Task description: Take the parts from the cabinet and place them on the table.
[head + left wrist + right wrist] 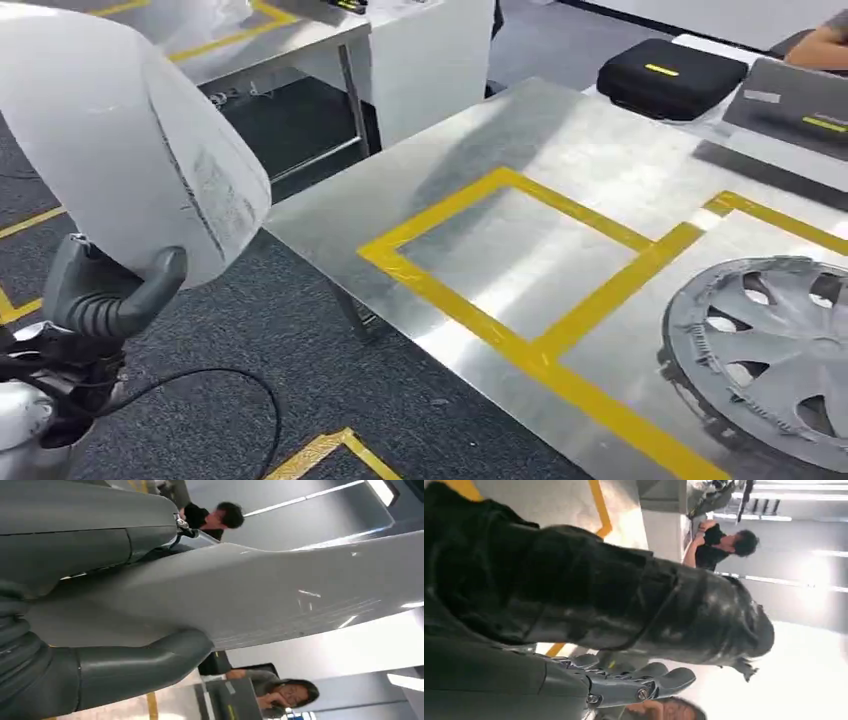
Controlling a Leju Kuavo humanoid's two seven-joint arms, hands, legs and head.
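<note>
One grey spoked hubcap (770, 355) already lies on the taped steel table (560, 160), while the left hand (105, 290) grips a white curved panel (120, 130), still undelivered, and the right hand (624, 682) holds nothing.

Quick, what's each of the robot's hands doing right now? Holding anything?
Left hand: gripping a large white part, thumb wrapped around its edge.
Right hand: holding nothing.
</note>
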